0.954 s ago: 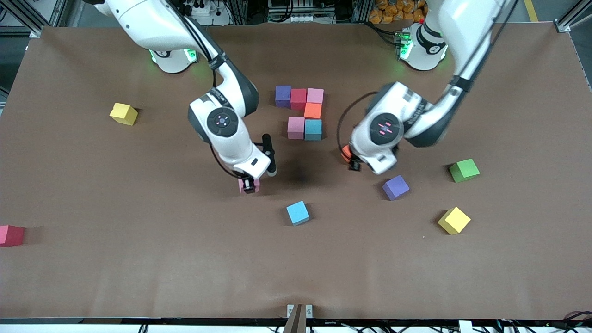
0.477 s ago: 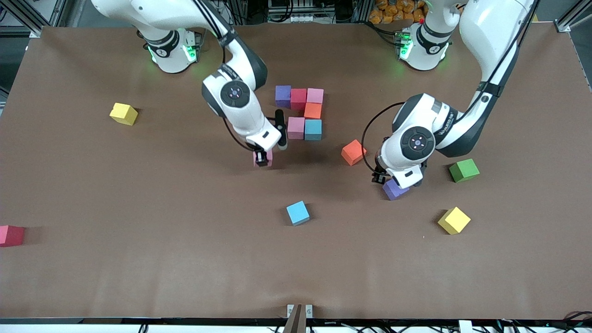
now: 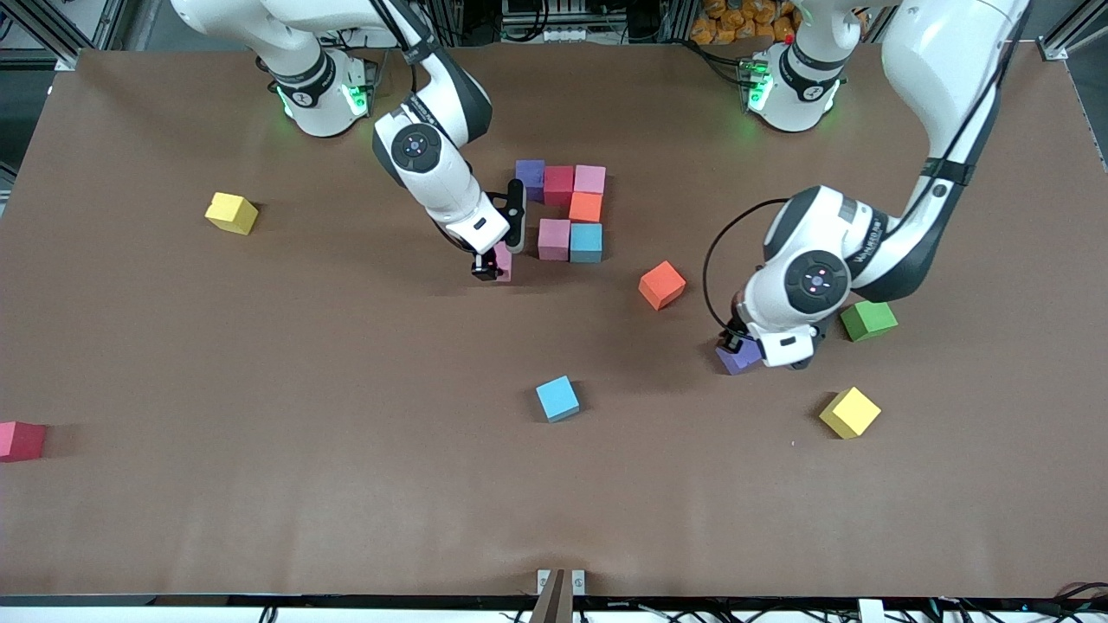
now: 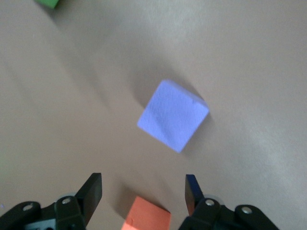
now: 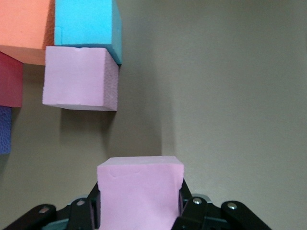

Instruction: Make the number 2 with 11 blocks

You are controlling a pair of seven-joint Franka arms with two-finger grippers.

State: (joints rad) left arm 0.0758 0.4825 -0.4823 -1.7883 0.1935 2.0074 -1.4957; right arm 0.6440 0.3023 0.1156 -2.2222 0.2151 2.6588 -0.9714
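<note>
Hidden: you are seeing the red cube (image 3: 21, 439) cut off by the picture's edge at the right arm's end; the loose purple cube (image 3: 737, 356) is sitting half under the left gripper (image 3: 746, 348).
Right gripper (image 3: 490, 268): its fingers are clamping a pink cube (image 3: 502, 260), holding it just beside the pink block (image 3: 554, 239) of the unfinished number 2 (image 3: 567, 210), with a narrow strip of table showing between them in the right wrist view.
Left gripper: its fingers are standing apart and gripping nothing, hanging over the purple cube; the left wrist view is showing that cube (image 4: 172, 115) lying between the open fingertips' line and the table, untouched.
Number 2: you are looking at six cubes touching near the arms' bases, purple, red and pink in a row, orange under the pink, then pink and light blue.
Open room: the widest bare cloth (image 3: 346, 519) is lying nearest the front camera.
Count: loose on the table are two yellow (image 3: 231, 212) (image 3: 850, 412), one light blue (image 3: 557, 398), one orange (image 3: 662, 285), one green (image 3: 868, 318), one purple, one red.
</note>
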